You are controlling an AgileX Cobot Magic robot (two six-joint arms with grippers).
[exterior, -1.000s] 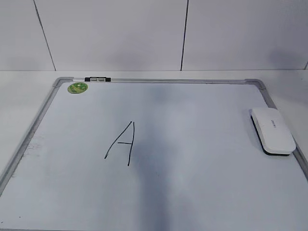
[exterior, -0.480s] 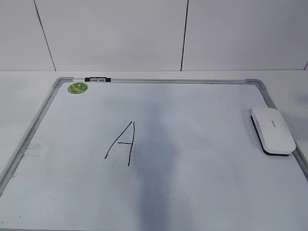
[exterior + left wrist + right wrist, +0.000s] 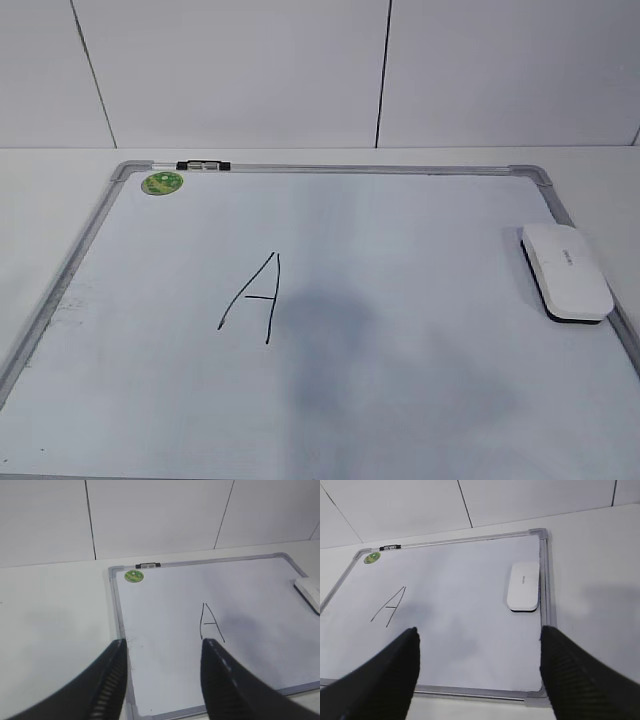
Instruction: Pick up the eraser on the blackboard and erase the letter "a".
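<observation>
Eraser (image 3: 567, 271) lies at right edge of board (image 3: 400, 250), letter (image 3: 252, 298) centre-left; both grippers' (image 3: 162, 680) (image 3: 477, 672) jaws spread apart, holding nothing.

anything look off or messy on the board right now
Mostly tidy. The eraser lies flat at the board's right edge, slightly askew to the frame. Faint grey smudges mark the left edge. The only letter written is a capital A, not lowercase. Both grippers hang open, above.

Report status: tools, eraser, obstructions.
Both tools open, left, right, above board. Eraser untouched at right edge. Nothing blocking it.
</observation>
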